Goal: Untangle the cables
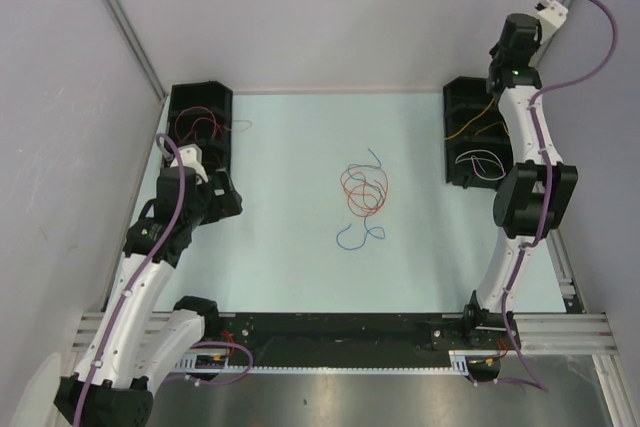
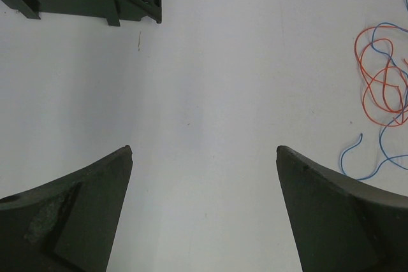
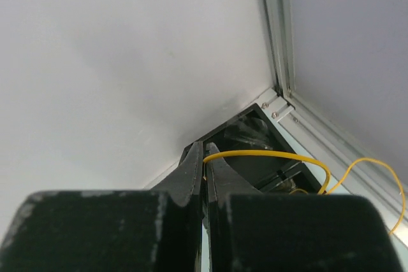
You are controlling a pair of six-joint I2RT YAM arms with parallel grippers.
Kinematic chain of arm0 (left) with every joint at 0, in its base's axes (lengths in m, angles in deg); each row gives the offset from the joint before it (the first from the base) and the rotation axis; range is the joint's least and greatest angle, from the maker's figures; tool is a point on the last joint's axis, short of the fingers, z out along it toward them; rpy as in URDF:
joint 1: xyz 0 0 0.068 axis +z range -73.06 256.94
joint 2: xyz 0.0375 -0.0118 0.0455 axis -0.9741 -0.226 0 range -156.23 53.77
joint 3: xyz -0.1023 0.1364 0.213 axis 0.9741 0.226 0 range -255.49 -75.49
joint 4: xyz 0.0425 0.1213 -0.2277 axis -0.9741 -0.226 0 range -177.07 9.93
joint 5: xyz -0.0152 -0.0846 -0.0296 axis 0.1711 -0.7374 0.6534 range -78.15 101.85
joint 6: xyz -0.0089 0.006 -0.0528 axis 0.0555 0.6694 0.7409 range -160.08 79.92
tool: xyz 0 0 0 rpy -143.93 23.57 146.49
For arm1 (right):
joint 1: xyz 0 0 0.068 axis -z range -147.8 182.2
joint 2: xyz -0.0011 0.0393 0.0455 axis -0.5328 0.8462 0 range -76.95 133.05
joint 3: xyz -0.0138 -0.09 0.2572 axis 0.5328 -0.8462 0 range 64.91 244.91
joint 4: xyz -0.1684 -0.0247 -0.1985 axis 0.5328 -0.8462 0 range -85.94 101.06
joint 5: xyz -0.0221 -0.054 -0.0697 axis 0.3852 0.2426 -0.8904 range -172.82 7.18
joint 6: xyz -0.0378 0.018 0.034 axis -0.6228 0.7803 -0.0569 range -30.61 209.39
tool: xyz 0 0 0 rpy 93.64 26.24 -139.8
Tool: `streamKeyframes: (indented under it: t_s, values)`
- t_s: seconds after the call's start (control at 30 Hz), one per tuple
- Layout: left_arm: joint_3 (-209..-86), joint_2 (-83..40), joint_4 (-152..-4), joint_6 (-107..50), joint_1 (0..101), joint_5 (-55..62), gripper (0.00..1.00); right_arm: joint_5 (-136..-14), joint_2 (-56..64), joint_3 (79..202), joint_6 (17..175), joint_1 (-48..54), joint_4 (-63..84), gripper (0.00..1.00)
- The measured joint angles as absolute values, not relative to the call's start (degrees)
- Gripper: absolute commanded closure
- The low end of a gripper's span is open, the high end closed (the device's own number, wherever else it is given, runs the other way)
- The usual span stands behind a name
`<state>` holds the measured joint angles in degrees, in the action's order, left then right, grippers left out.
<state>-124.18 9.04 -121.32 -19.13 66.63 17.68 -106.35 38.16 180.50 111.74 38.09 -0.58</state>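
Note:
A loose tangle of thin cables [image 1: 365, 192], orange-red and blue, lies on the middle of the table. It also shows at the right edge of the left wrist view [image 2: 382, 90]. My left gripper [image 1: 230, 199] is open and empty, held well above bare table well left of the tangle [image 2: 204, 152]. My right gripper [image 1: 497, 82] is raised above the right bin [image 1: 472, 137] and shut on a thin yellow-orange cable [image 3: 274, 153]. That cable arcs from the jaws [image 3: 205, 152] down into the bin [image 3: 252, 135].
A black bin [image 1: 200, 119] at the back left holds red wires; its edge shows in the left wrist view [image 2: 83, 1]. The right bin also holds white and dark wires. Grey walls and aluminium frame posts [image 3: 280, 62] close in the back and sides.

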Motion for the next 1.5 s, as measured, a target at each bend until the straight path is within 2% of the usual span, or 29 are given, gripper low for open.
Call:
streamKeyframes:
  t_s: [0.1,0.27,0.47,0.77,1.07,1.23,1.5]
  values:
    - [-124.2,8.8,-121.3,-19.1,66.6,17.7,0.00,-109.8,40.0,181.7,108.1,35.7,1.8,1.00]
    - [-124.2,8.8,-121.3,-19.1,66.6,17.7,0.00,-112.2,46.2,190.9,105.3,36.2,1.5,1.00]
    - [-124.2,8.3,-121.3,-19.1,66.6,17.7,0.00,-112.3,46.4,191.6,103.6,37.7,2.9,1.00]
    - [-124.2,7.9,-121.3,-19.1,66.7,17.7,0.00,-108.9,37.8,170.7,100.9,40.9,13.9,1.00]
    - [-124.2,7.5,-121.3,-19.1,66.9,17.7,0.00,-102.9,34.2,162.1,104.3,47.7,19.5,1.00]
    - [-124.2,7.5,-121.3,-19.1,67.3,17.7,0.00,-97.0,27.3,154.2,107.6,51.8,24.6,1.00]
    - [-124.2,7.3,-121.3,-19.1,67.5,17.6,0.00,-90.0,20.0,153.8,108.9,51.7,29.9,1.00]
